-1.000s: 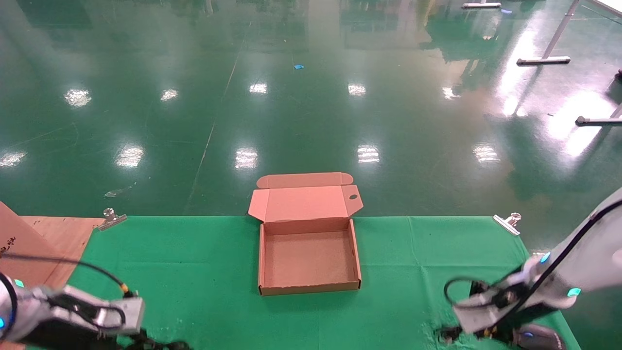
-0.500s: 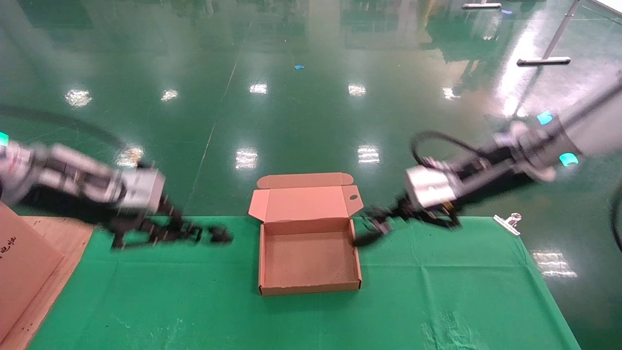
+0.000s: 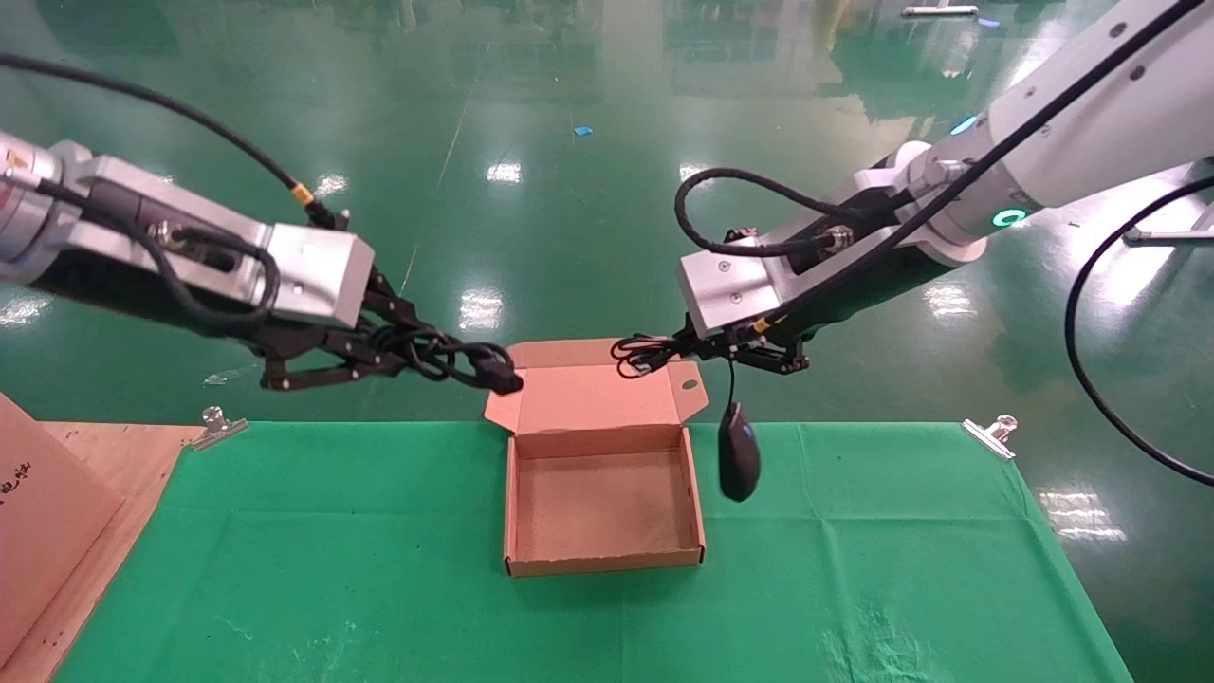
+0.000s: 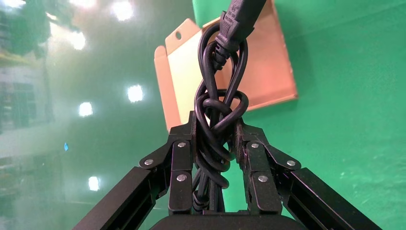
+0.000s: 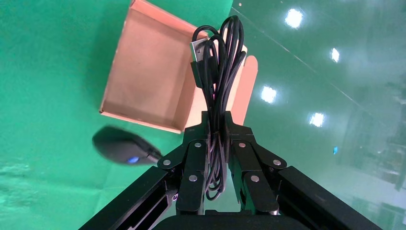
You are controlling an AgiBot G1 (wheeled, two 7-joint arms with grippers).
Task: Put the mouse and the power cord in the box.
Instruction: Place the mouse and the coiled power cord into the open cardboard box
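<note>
Right now the mouse [image 3: 739, 463] hangs in the air by its thin wire, just right of the box [image 3: 604, 564] and beside its right wall, well above the green cloth [image 3: 379, 569]. It hangs long axis upright, nose up toward the wire. That wire runs up to the right gripper [image 3: 707, 353], which is clenched on the coiled bundle of mouse wire [image 5: 218, 72], as the right wrist view shows; the bundle's USB plug pokes out past the fingers toward the box lid [image 3: 593, 394].

The box sits open in the middle of the cloth, tray bare, lid folded back on the far side. The relation that matters: the mouse is to the right of the tray, outside it, so by my judgement the right arm has to carry left before lowering, or the mouse will come down on the cloth or the wall. Being on a loose wire, it may swing, so a slow shift seems wise.

The left gripper [image 3: 379, 353] hovers off the far left corner of the box, clamped on the power cord [image 3: 446, 359]. The left wrist view shows its fingers pinching the looped bundle, with the plug [image 4: 238, 21] sticking out ahead toward the lid. This bundle lies left and far of the tray, so the left arm needs to move right and near before letting go.
</note>
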